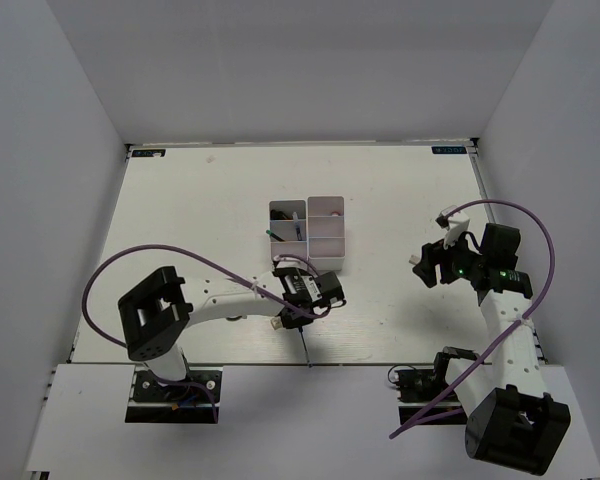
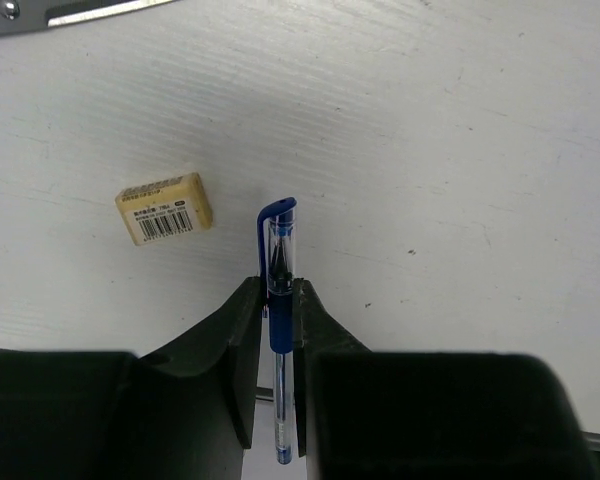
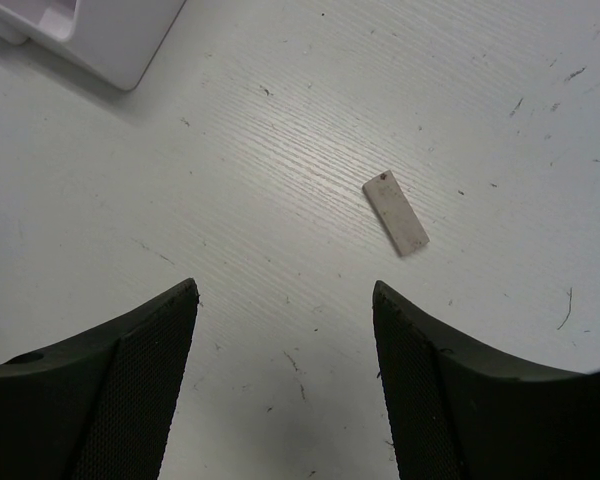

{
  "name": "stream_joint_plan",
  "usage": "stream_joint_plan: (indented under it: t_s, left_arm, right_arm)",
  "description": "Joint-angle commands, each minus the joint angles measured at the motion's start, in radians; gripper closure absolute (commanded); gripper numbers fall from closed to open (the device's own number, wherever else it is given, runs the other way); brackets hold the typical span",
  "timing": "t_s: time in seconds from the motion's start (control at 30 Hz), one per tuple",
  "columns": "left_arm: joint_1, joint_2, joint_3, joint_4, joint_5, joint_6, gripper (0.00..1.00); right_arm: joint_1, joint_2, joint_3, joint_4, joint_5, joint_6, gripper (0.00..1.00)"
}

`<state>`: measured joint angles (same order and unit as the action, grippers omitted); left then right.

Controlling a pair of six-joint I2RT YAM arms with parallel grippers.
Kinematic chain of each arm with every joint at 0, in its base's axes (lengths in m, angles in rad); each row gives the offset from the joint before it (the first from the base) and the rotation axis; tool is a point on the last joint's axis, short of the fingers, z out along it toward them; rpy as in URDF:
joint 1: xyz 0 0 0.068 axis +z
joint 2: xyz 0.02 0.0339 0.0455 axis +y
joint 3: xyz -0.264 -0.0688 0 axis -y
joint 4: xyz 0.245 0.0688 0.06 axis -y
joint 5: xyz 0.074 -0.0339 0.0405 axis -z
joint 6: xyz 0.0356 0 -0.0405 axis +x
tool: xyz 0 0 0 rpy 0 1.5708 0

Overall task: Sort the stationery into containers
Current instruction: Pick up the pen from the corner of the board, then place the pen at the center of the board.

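My left gripper (image 2: 276, 290) is shut on a blue pen (image 2: 282, 240), gripped near its capped end; in the top view the pen (image 1: 307, 348) hangs down below the gripper (image 1: 320, 292), just in front of the white bins (image 1: 326, 240). A beige block with a barcode label (image 2: 165, 208) lies on the table left of the pen. A scissors blade (image 2: 80, 12) shows at the top left edge. My right gripper (image 3: 285, 295) is open and empty above the table; a small white eraser (image 3: 395, 212) lies just beyond it. A teal-green marker and a dark pen stand in the left column of bins (image 1: 285, 222).
A corner of the white bins (image 3: 90, 35) shows at the upper left of the right wrist view. My right gripper (image 1: 427, 268) hovers right of the bins. White walls close in the table on three sides.
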<state>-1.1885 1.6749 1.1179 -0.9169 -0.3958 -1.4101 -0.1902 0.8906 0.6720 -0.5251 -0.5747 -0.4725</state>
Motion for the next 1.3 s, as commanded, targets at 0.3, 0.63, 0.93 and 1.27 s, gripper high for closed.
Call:
stream_joint_plan:
  t_s: [0.3, 0.63, 0.93, 1.27]
  left_arm:
    - [-0.010, -0.107, 0.132, 0.042, -0.113, 0.253, 0.99]
    - [0.036, -0.126, 0.301, 0.305, -0.038, 0.838, 0.99]
    - [0.245, -0.073, 0.362, 0.567, 0.184, 1.229, 0.99]
    - [0.406, 0.046, 0.349, 0.826, 0.394, 1.255, 0.99]
  right_arm:
    - [-0.006, -0.007, -0.006, 0.025, 0.009, 0.009, 0.27]
    - [-0.005, 0.001, -0.029, 0.039, 0.018, -0.005, 0.27]
    - [-0.006, 0.016, -0.043, 0.046, 0.018, -0.005, 0.27]
    - [-0.006, 0.047, -0.048, 0.068, 0.018, 0.000, 0.27]
